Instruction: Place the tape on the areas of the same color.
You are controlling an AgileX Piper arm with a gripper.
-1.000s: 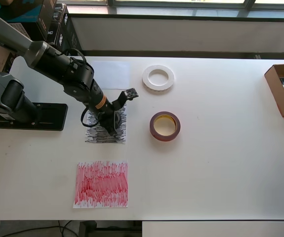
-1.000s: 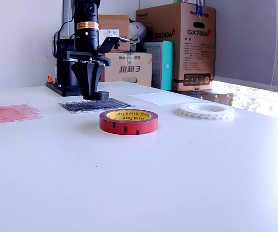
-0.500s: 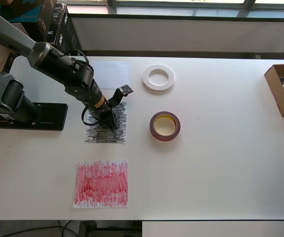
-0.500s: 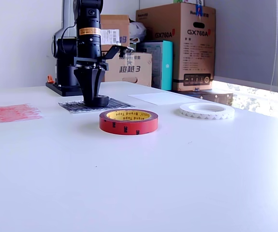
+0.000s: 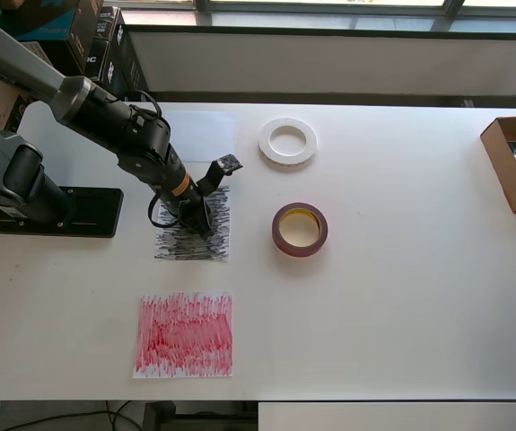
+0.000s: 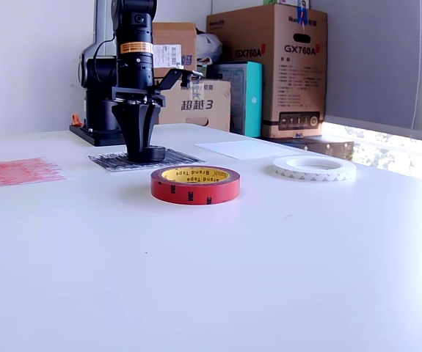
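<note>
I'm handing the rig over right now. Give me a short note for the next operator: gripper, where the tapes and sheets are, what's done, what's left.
Gripper: down on the black sheet, fingers opening around the black tape, which rests on that sheet.
Red tape: on bare table, to the overhead view's right of the black sheet.
White tape: on bare table, beside the white sheet.
Red sheet: nothing on it.
Done: black tape is on black, not yet released.
Left: finish releasing it, then red and white tapes.
</note>
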